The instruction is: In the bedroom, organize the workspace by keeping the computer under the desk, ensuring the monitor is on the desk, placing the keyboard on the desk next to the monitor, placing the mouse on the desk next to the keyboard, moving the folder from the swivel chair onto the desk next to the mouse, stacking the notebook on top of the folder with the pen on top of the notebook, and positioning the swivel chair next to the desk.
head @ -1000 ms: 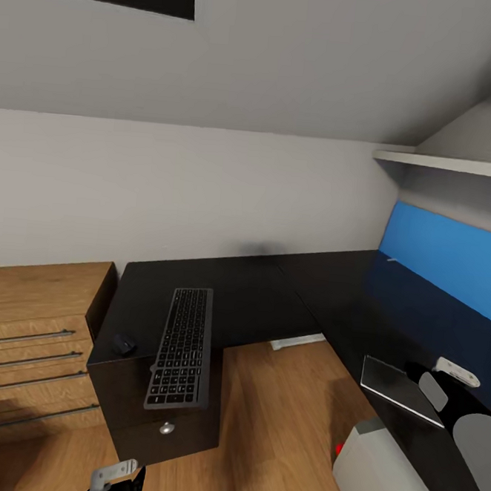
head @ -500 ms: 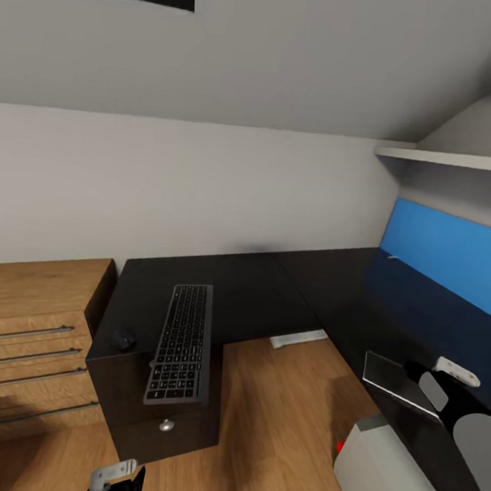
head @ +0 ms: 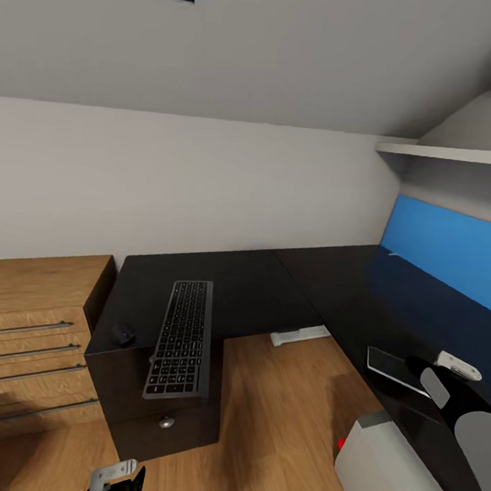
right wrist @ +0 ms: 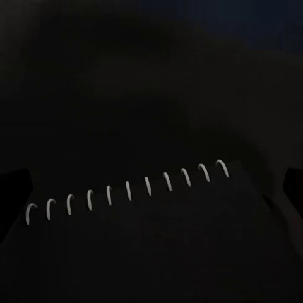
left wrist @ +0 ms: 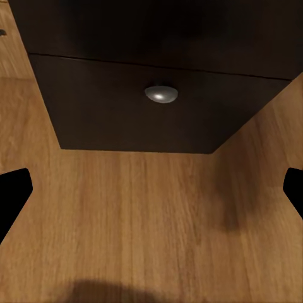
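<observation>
The black L-shaped desk (head: 256, 291) fills the middle of the head view. The keyboard (head: 181, 339) lies on its left wing, overhanging the front edge, with the mouse (head: 124, 333) to its left. The thin grey notebook (head: 398, 361) lies on the right wing; its white spiral rings (right wrist: 126, 191) show under my open right gripper (right wrist: 151, 183). The computer (head: 393, 474), pale back and red light, stands at the bottom right. A tiny pale sliver, perhaps the pen (head: 392, 254), lies far back. My left gripper (left wrist: 151, 189) is open above the floor, facing the drawer knob (left wrist: 161, 95). Monitor, folder and swivel chair are out of view.
A light wooden drawer unit (head: 30, 323) stands left of the desk. A blue wall panel (head: 453, 252) and a white shelf (head: 447, 153) run above the right wing. The desk's white foot (head: 299, 336) rests on the wood floor (head: 274, 427).
The whole view has tilted slightly, so everything sits a little higher. The notebook now lies flatter and farther back on the desk than a second ago.
</observation>
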Robot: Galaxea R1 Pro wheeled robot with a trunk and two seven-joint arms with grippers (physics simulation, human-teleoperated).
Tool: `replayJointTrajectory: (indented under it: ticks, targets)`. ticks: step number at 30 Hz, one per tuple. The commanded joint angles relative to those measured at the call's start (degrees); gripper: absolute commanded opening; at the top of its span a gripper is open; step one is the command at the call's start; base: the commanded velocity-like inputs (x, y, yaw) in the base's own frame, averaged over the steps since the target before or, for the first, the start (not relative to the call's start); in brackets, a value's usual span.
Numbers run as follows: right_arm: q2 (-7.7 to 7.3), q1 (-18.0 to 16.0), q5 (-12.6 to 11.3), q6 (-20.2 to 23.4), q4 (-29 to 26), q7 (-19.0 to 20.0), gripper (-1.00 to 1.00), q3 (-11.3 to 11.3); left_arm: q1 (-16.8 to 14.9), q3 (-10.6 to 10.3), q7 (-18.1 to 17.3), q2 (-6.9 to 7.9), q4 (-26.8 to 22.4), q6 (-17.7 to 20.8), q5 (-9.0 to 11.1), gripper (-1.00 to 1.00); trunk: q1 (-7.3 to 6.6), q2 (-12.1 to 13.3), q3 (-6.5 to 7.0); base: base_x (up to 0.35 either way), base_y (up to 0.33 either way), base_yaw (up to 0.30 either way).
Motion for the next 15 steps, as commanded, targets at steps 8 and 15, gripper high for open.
replayJointTrajectory:
  ticks: [8, 15]
  targets:
    - [0.03, 0.1, -0.7, 0.3, 2.2, -0.1, 1.0, 0.0, 0.0, -0.2, 0.3, 0.11, 1.7, -0.3, 0.6, 1.0, 0.0, 0.0, -0.07, 0.0, 0.0, 0.0]
    - [0.03, 0.0, -0.7, 0.3, 2.2, -0.1, 1.0, 0.0, 0.0, -0.2, 0.2, 0.11, 2.9, -0.2, 0.5, 1.0, 0.0, 0.0, -0.07, -0.041, 0.026, 0.0]
